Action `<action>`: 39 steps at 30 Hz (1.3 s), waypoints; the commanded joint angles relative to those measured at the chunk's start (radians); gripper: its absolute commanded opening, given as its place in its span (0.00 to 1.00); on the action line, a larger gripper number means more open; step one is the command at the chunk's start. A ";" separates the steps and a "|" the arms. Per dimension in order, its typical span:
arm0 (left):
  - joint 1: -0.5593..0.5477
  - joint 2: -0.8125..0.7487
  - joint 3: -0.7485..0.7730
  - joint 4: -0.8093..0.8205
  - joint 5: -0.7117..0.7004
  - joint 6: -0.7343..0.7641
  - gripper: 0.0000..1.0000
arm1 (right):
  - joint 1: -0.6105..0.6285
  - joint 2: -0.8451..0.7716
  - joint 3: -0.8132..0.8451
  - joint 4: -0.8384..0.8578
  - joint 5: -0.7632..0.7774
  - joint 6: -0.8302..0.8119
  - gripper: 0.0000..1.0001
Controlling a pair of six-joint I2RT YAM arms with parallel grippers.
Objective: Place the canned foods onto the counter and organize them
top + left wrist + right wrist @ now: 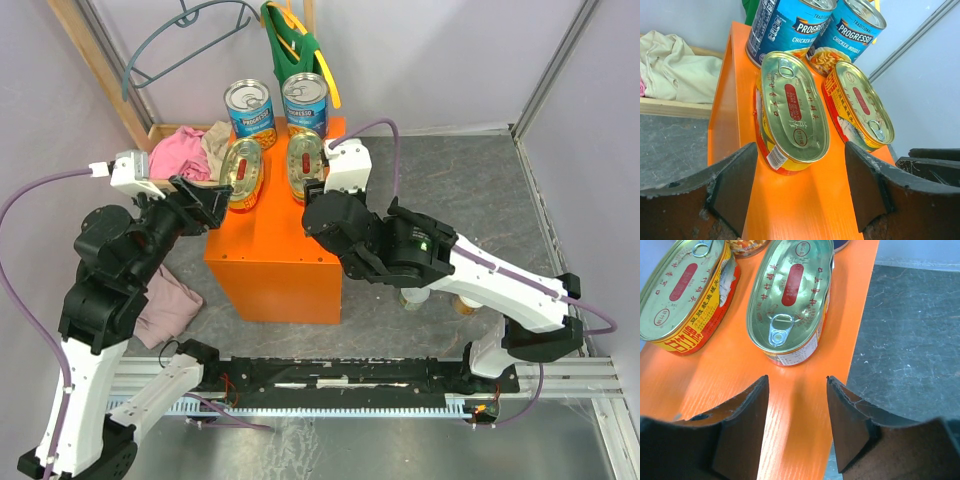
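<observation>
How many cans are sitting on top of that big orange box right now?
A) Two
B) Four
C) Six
B: the orange box carries the left blue can and the right blue can at the back. The left oval tin and the right oval tin lie flat in front of them, making four in all.

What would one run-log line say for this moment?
left hand open, empty | right hand open, empty | box: two blue cans, two oval tins | two small cans on table
</observation>
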 commanded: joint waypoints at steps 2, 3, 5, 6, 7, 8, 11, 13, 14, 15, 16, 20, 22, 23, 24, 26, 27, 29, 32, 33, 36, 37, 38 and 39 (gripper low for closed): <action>0.003 -0.019 0.013 0.019 -0.028 -0.012 0.76 | 0.004 -0.031 -0.016 0.086 -0.003 -0.040 0.48; 0.003 -0.020 0.015 0.017 -0.028 -0.012 0.75 | 0.003 -0.028 -0.017 0.093 -0.007 -0.047 0.45; 0.004 -0.020 0.016 0.018 -0.028 -0.012 0.75 | 0.004 -0.024 -0.019 0.105 -0.012 -0.058 0.43; 0.004 -0.020 0.016 0.018 -0.028 -0.012 0.75 | 0.004 -0.024 -0.022 0.113 -0.013 -0.064 0.42; 0.004 -0.021 0.015 0.018 -0.028 -0.012 0.75 | 0.004 -0.024 -0.026 0.121 -0.015 -0.069 0.40; 0.003 -0.021 0.015 0.018 -0.027 -0.011 0.75 | 0.004 -0.026 -0.032 0.130 -0.015 -0.072 0.38; 0.004 -0.020 0.011 0.013 -0.023 -0.010 0.74 | 0.003 -0.027 -0.043 0.147 -0.015 -0.085 0.37; 0.003 -0.018 0.012 0.012 -0.022 -0.009 0.73 | 0.002 -0.025 -0.043 0.156 -0.020 -0.093 0.35; 0.004 -0.018 0.013 0.012 -0.019 -0.008 0.72 | 0.002 -0.023 -0.042 0.161 -0.028 -0.099 0.33; 0.003 -0.017 0.015 0.010 -0.016 -0.006 0.71 | 0.002 -0.022 -0.037 0.164 -0.037 -0.103 0.32; 0.004 -0.015 0.017 0.006 -0.012 -0.004 0.70 | 0.003 -0.017 -0.033 0.169 -0.047 -0.107 0.31; 0.004 -0.007 0.016 -0.004 0.002 0.002 0.66 | 0.004 0.010 -0.006 0.167 -0.090 -0.115 0.30; 0.003 -0.004 0.012 -0.008 0.005 0.004 0.65 | 0.004 0.015 0.002 0.169 -0.098 -0.116 0.29; 0.004 -0.002 0.013 -0.012 0.006 0.007 0.64 | 0.004 0.016 0.003 0.171 -0.102 -0.117 0.29; 0.004 -0.002 0.013 -0.016 0.011 0.010 0.63 | 0.004 0.014 0.004 0.173 -0.102 -0.119 0.29; 0.005 -0.005 0.013 -0.020 0.026 0.018 0.61 | 0.004 0.006 0.000 0.178 -0.102 -0.121 0.29; 0.004 -0.009 0.013 -0.026 0.033 0.022 0.60 | 0.004 0.002 -0.005 0.183 -0.102 -0.121 0.29; 0.003 -0.017 0.014 -0.037 0.052 0.027 0.58 | 0.004 -0.008 -0.015 0.190 -0.103 -0.121 0.29; 0.003 -0.029 0.019 -0.053 0.082 0.028 0.55 | 0.003 -0.010 -0.016 0.192 -0.108 -0.121 0.29; 0.003 -0.032 0.023 -0.067 0.091 0.032 0.54 | 0.004 -0.010 -0.015 0.192 -0.110 -0.122 0.29; 0.003 -0.051 0.019 -0.101 0.098 0.040 0.52 | 0.003 -0.010 -0.013 0.192 -0.112 -0.124 0.29; 0.004 -0.059 0.013 -0.101 0.099 0.039 0.51 | 0.003 -0.010 -0.013 0.192 -0.112 -0.125 0.30; 0.003 -0.065 0.003 -0.099 0.102 0.037 0.50 | 0.004 -0.011 -0.012 0.193 -0.112 -0.125 0.29; 0.003 -0.067 -0.005 -0.096 0.108 0.037 0.49 | 0.004 -0.013 -0.012 0.194 -0.111 -0.127 0.29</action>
